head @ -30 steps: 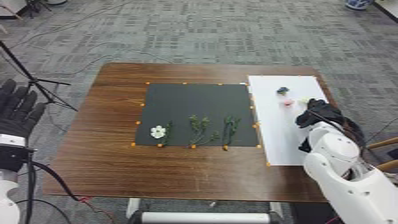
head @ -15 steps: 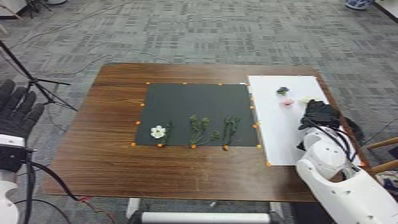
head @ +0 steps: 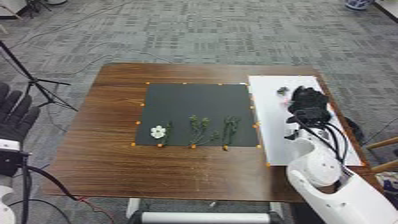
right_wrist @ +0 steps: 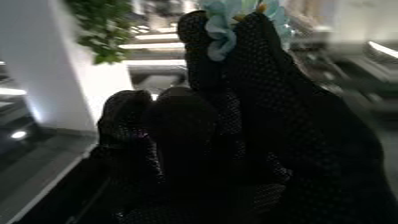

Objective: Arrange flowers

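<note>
Arrangement apparently partial: white flower (head: pixel 158 132) and green sprigs (head: pixel 198 131) lie on the black mat (head: pixel 191 102), the right hand (head: pixel 308 103), fingers pinching a blue flower (right_wrist: pixel 222 31), is over the white board (head: pixel 279 137), pink flower (head: pixel 286 102) unplaced.

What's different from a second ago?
The right hand has moved forward and left over the white board; whether it took hold of the light blue flower isn't clear. The left hand drifted slightly outward. The white flower and green stems stayed put.
</note>
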